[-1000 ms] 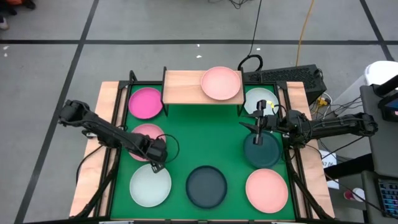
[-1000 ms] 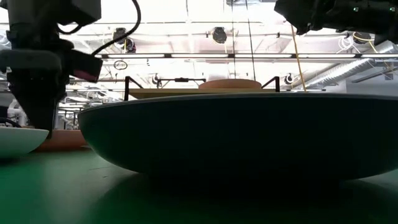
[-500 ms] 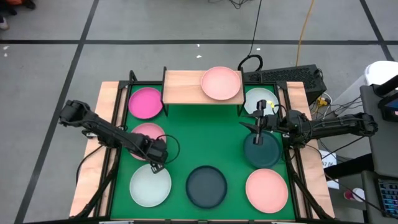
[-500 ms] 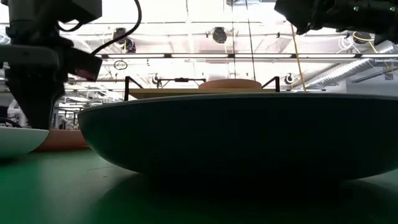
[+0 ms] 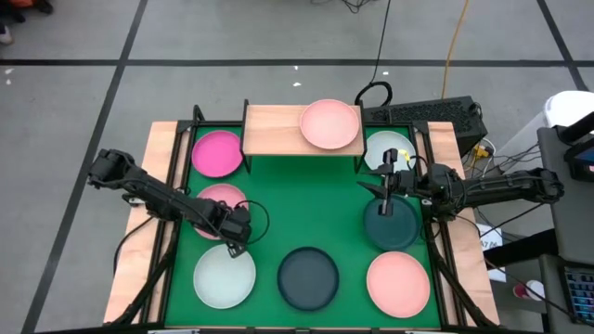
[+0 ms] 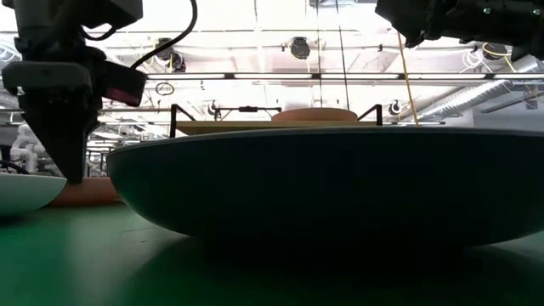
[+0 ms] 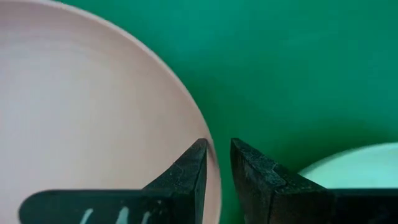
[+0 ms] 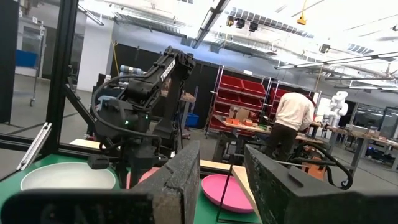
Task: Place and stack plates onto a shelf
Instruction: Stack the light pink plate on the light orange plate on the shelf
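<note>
My left gripper points down at the near-right rim of the dusty pink plate. In the left wrist view it is open only narrowly. One finger stands inside the rim and one outside, and a sliver of green mat shows beside the outer finger. My right gripper is open and hangs above the far rim of a dark teal plate. Its fingers point level toward the table's left. A salmon plate rests on the right half of the wooden shelf.
On the green mat lie a magenta plate, a pale mint plate, a second dark teal plate, a salmon plate and a white plate. A person works in the room beyond.
My left gripper has shifted slightly toward the table's right, over the pink plate's rim. The plates have stayed where they were.
</note>
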